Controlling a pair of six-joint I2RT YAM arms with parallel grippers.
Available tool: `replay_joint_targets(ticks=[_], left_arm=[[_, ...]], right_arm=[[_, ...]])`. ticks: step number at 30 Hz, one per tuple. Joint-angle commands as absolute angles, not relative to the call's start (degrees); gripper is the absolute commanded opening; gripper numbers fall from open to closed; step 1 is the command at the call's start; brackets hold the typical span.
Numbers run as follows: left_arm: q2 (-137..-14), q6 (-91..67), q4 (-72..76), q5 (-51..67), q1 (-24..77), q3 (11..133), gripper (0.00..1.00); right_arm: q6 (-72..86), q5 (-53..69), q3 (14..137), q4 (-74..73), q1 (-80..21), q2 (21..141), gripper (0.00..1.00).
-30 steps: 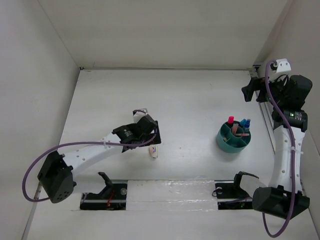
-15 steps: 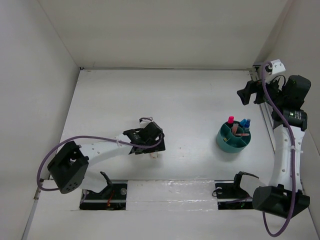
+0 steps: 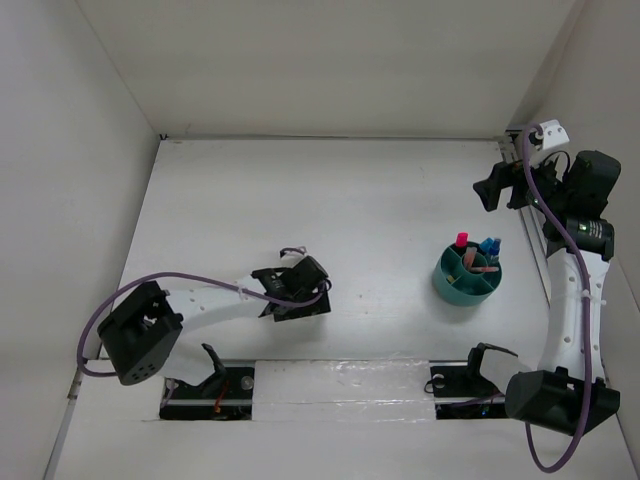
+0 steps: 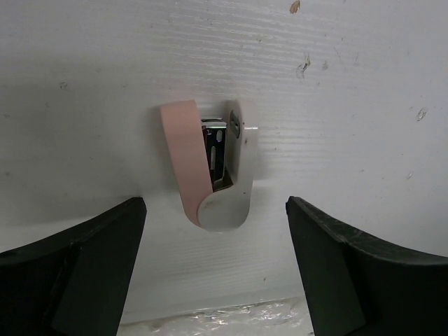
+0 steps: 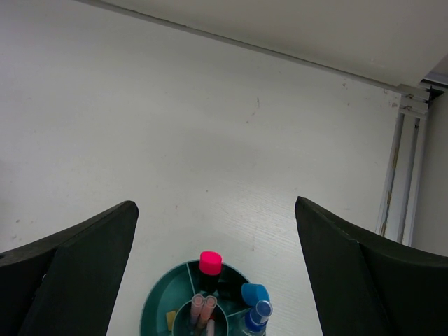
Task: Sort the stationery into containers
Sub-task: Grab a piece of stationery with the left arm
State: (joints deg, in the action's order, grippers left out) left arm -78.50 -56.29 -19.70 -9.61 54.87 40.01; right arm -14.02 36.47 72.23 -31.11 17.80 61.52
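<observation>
Left wrist view: left gripper straddling pinkish stapler, fingers apart, not touching (right gripper wide, idle); next, probably: close squarely, lift to teal cup.

Top view looks down from behind; left wrist close over stapler; right wrist, farther, shares cup with top.

From above the left hand hides the stapler; the right wrist view's edge crops the cup.
</observation>
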Motion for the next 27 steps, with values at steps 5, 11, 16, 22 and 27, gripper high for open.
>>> replay_joint_targets(ticks=[5,11,16,22,27], left_arm=[[-82.61,-58.97,-24.07,-11.95,57.13,40.77,0.73],[-84.81,-59.50,-24.61,-12.48,57.13,40.78,0.54],[-86.57,-59.50,-24.61,-12.48,57.13,41.40,0.49],[-87.80,-59.50,-24.61,-12.48,57.66,41.92,0.38],[-88.33,-59.50,-24.61,-12.48,57.66,41.92,0.21]], right_arm=[[-14.77,37.71,73.48,-30.06,17.49,60.64,1.00],[-14.77,37.71,73.48,-30.06,17.49,60.64,1.00],[-14.77,38.23,73.48,-30.06,17.49,60.64,1.00],[-14.77,38.23,73.48,-30.06,17.49,60.64,1.00],[-14.77,38.23,73.48,-30.06,17.49,60.64,1.00]])
